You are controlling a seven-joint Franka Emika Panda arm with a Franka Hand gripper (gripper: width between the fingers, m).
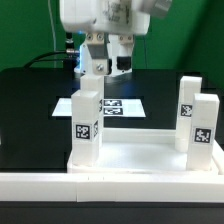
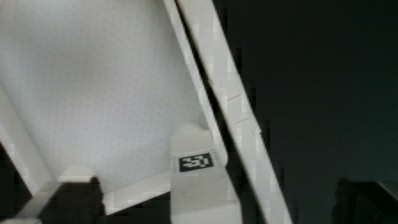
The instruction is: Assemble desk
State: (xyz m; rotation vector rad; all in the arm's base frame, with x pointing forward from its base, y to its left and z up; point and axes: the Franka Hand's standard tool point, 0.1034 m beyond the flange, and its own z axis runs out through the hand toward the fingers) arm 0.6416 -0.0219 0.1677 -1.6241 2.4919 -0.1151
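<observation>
A: Item one, the gripper [image 1: 103, 66]. Condition?

B: Hanging from the arm over the black table [image 1: 30, 110], fingers pointing down. A white square leg [image 1: 94, 64] sits upright below the fingers, which are open and not holding it. In the wrist view only dark finger shapes show at the picture's edge, blurred.

A: Item two, what lies directly under it?

B: A second leg [image 1: 86, 128], upright, tag facing the camera, standing at the desk slab's corner on the exterior view's left. It is just in front of the first leg; whether they touch I cannot tell.

A: Item three, the slab itself?

B: Desk slab [image 1: 140, 160], white, rimmed, lying flat at the front of the table, below and in front of the gripper. The wrist view shows its broad white surface [image 2: 89, 100] with a tagged leg [image 2: 199, 160] rising from it.

A: Remaining legs?

B: Two more legs [image 1: 196, 125], upright, tagged, close together at the slab's corner on the exterior view's right, well apart from the gripper.

A: Other stock?

B: The marker board [image 1: 115, 105], flat on the table behind the slab.
</observation>
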